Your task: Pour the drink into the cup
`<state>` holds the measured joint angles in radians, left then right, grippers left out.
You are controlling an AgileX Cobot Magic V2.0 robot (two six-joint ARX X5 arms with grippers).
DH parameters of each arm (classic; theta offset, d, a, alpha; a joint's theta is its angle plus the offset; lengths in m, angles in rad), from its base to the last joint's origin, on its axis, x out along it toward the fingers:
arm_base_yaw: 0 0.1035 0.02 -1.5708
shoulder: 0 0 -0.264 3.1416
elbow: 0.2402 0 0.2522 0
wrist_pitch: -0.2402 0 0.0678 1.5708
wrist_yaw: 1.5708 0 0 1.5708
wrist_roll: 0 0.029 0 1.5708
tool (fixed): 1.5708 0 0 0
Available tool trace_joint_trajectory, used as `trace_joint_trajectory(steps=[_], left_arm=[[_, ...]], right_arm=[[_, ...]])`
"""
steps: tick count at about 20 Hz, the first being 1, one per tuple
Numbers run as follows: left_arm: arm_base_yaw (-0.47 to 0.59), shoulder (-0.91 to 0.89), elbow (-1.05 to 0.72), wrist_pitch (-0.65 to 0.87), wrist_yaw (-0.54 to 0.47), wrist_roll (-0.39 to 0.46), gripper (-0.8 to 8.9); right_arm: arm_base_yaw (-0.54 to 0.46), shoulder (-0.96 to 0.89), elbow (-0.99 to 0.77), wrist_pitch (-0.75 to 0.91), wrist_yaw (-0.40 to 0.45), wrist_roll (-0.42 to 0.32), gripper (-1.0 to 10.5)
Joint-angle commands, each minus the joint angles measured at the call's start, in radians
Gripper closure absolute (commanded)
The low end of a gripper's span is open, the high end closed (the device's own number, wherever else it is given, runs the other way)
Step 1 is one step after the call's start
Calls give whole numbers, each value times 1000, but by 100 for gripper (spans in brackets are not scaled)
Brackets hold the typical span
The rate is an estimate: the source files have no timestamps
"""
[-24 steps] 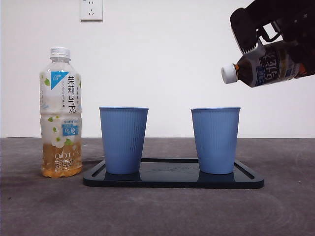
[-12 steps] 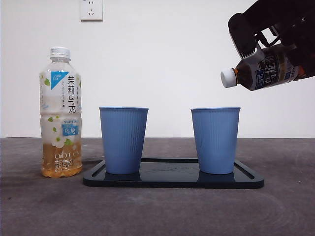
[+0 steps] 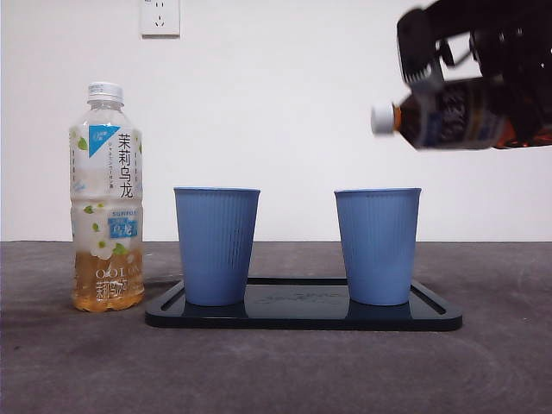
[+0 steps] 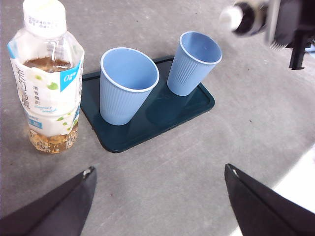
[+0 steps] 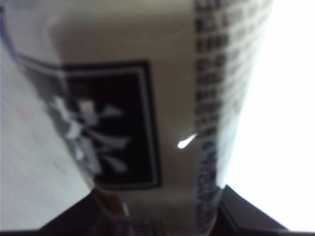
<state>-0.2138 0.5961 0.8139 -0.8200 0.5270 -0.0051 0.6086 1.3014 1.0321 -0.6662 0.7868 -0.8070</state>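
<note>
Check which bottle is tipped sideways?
The dark bottle, held by the right gripper above the right-hand cup. The pale tea bottle stands upright beside the tray.

Two blue ribbed paper cups: left one (image 3: 216, 246), right one (image 3: 377, 246). One dark tray (image 3: 304, 316) under both. Two drink bottles: one jasmine oolong tea bottle (image 3: 106, 198), white cap, standing on the bench (image 3: 276, 371); one dark-labelled tea bottle (image 3: 448, 115), white cap, up in the air. One wall socket (image 3: 160, 15).
</note>
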Motion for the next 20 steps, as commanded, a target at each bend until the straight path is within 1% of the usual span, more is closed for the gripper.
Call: trace_joint_trajectory(steps=[1, 3, 4, 5, 6, 7, 9, 14, 18, 20], left_arm=[[-3, 4, 21, 5, 3, 16, 392], [-3, 4, 21, 5, -8, 16, 391], [-3, 4, 21, 5, -11, 16, 378], [-3, 4, 21, 5, -11, 16, 375], [-3, 4, 21, 5, -11, 16, 375], [-3, 4, 21, 5, -11, 16, 375], [-3, 4, 21, 6, -11, 16, 375], [-3, 4, 21, 36, -11, 16, 375], [-3, 4, 21, 37, -11, 16, 374], [-3, 4, 21, 37, -12, 16, 374]], right_arm=[[-25, -72, 68, 27, -116, 348, 927], [-81, -132, 69, 38, -294, 554, 927], [-116, -160, 64, 56, -386, 619, 928], [-151, -187, 52, 95, -465, 656, 930], [-181, -213, 35, 141, -523, 689, 930], [-204, -238, 13, 187, -562, 717, 930], [-234, -286, -62, 295, -616, 760, 930], [-268, -349, -338, 644, -683, 882, 930], [-280, -325, -489, 898, -700, 926, 930], [-296, -287, -534, 998, -719, 933, 930]])
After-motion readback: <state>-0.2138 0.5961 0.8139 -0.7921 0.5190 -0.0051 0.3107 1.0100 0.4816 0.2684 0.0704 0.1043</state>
